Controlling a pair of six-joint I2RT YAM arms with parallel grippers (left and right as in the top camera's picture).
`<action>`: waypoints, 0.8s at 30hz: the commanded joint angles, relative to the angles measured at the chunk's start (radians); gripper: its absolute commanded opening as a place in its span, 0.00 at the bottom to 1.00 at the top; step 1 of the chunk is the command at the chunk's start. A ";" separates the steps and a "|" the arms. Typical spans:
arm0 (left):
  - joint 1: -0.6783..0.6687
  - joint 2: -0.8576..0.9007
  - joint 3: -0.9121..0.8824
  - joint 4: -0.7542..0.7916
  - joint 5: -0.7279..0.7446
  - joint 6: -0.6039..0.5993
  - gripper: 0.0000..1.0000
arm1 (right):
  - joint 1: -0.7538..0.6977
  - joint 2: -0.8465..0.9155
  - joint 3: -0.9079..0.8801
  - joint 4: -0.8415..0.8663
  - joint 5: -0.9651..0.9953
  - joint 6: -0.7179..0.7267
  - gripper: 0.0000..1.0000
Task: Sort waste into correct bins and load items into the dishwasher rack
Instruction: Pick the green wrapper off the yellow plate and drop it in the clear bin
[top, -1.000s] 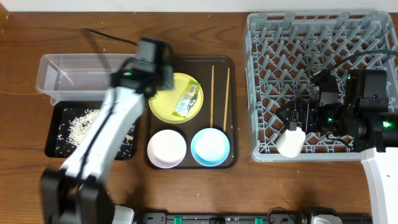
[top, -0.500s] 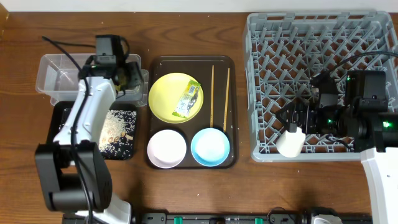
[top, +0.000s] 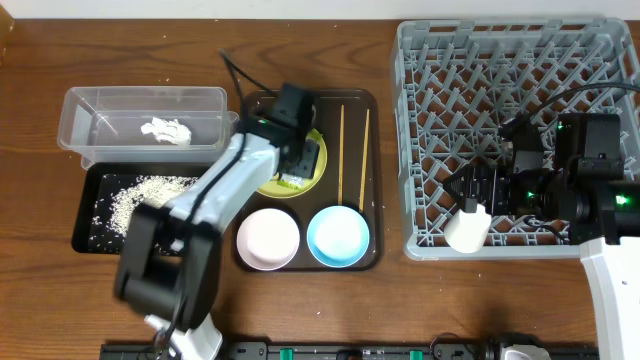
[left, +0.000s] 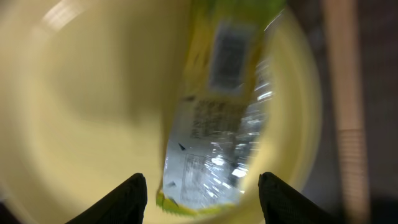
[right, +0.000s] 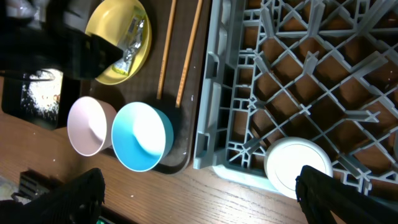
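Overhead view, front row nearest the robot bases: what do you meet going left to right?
black tray → white-pinkish bowl → light blue bowl → dishwasher rack

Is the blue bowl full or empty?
Empty. The blue bowl sits upright, and its inside shows nothing but plain blue.

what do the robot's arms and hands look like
Both arms have pale white-grey links with black joints and trailing black cables. The left arm ends in a boxy black wrist; the right arm shows small green lights. The left hand and right hand are dark with blunt tips.
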 joint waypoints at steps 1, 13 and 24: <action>0.005 0.048 -0.010 0.008 -0.040 0.021 0.59 | 0.010 0.005 0.010 -0.003 0.000 -0.019 0.96; 0.027 -0.053 0.191 -0.137 -0.056 0.023 0.06 | 0.010 0.005 0.010 -0.002 0.000 -0.019 0.96; 0.332 -0.108 0.230 -0.091 -0.235 -0.022 0.13 | 0.010 0.005 0.010 -0.002 -0.001 -0.018 0.96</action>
